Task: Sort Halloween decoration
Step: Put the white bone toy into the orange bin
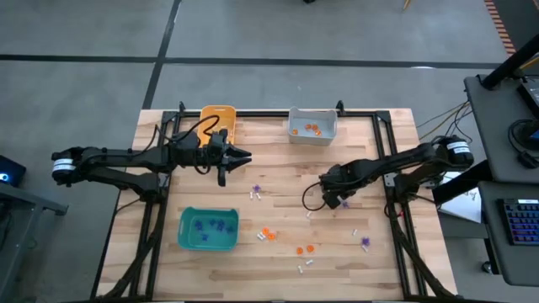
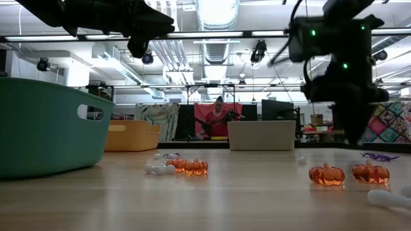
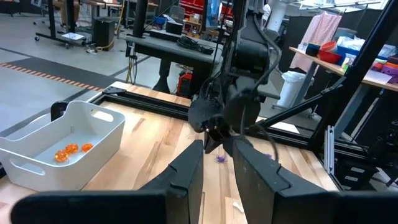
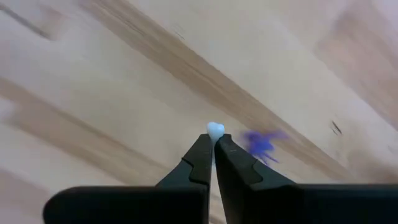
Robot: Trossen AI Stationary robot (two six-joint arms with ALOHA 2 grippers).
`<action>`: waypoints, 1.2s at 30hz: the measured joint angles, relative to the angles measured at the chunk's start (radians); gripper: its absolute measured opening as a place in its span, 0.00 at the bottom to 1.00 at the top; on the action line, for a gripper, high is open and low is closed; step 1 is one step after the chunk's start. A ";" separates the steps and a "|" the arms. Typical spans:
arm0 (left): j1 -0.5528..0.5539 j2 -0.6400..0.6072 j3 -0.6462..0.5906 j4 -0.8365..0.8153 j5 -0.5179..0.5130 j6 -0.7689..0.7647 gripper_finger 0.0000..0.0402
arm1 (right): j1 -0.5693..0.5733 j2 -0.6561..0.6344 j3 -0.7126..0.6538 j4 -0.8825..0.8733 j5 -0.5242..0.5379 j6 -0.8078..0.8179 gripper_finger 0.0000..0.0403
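Sorting is partly done: the teal bin (image 1: 208, 230) holds purple trinkets, the grey bin (image 1: 312, 126) orange ones. The right gripper (image 4: 213, 144) pinches a white trinket (image 4: 215, 130); the left gripper (image 3: 217, 168), at nine o'clock, hovers with fingers apart, apparently empty. Many trinkets remain loose.

The table (image 1: 354, 261) has 3 bins as its bulk obstacles: a teal bin (image 1: 208, 230) near the front left, an orange bin (image 1: 218, 119) and a grey bin (image 1: 312, 126) along the back edge. Between the 2 back bins lies an open strip of wood. The left arm (image 1: 143, 158) reaches across beside the orange bin; the right arm (image 1: 387, 168) crosses the right side. Loose trinkets (image 1: 305, 249) dot the front centre and right, low enough to pass over.
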 joint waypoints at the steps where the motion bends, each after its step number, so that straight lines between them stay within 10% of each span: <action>1: 0.000 0.000 0.000 0.002 0.000 0.000 0.18 | 0.000 -0.013 0.007 0.014 0.005 -0.007 0.02; 20: -0.002 -0.002 0.000 0.077 0.001 0.000 0.18 | -0.137 0.056 0.117 0.935 0.003 -0.658 0.02; 36: -0.002 -0.112 0.000 0.080 0.002 0.042 0.18 | -0.293 0.581 0.690 0.970 -0.030 -0.994 0.02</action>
